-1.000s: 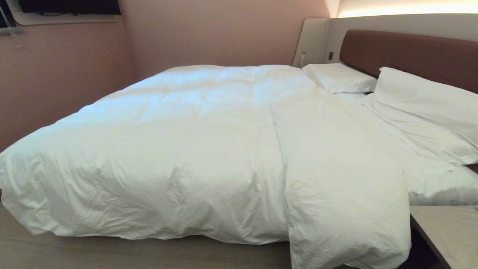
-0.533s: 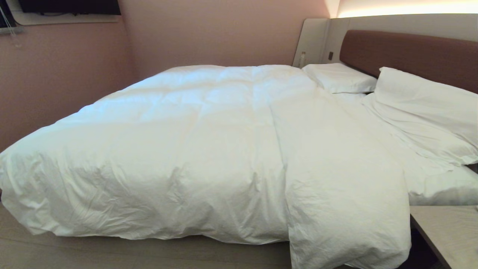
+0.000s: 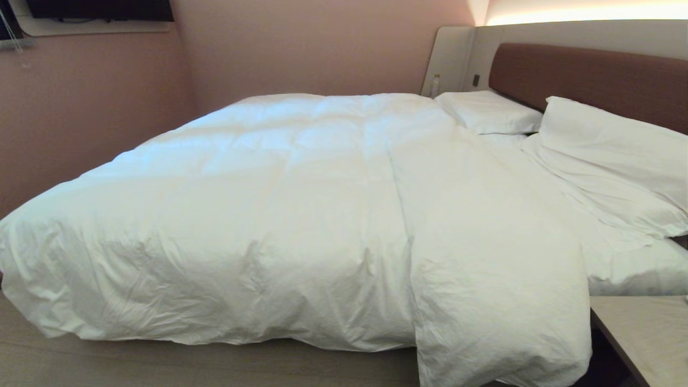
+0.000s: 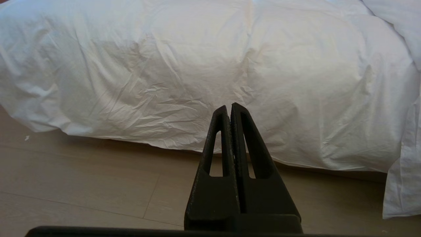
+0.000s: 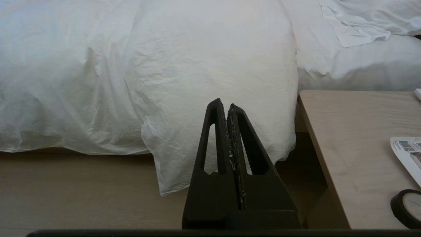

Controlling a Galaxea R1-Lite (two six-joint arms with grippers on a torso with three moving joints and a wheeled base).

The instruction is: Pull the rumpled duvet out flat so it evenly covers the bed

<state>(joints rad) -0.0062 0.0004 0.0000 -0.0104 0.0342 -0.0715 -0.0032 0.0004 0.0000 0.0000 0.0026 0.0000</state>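
The puffy white duvet [image 3: 301, 215] lies spread over the bed [image 3: 634, 269], its near edge hanging down the bed's side to the floor. A long flap [image 3: 500, 322] droops lower at the right, beside the nightstand. Bare mattress sheet shows at the head end. No arm appears in the head view. My left gripper [image 4: 229, 107] is shut and empty, held short of the duvet [image 4: 197, 65] above the floor. My right gripper [image 5: 224, 103] is shut and empty too, held in front of the hanging flap [image 5: 210, 75].
Two white pillows [image 3: 486, 110] [image 3: 613, 161] lie against the brown headboard [image 3: 591, 75]. A pale wooden nightstand [image 3: 650, 333] stands at the right, close to the flap; it carries a tape roll [image 5: 407, 207] and paper [image 5: 406, 154]. Pink walls close in at the left and back. Wooden floor [image 4: 82, 184] runs along the bed.
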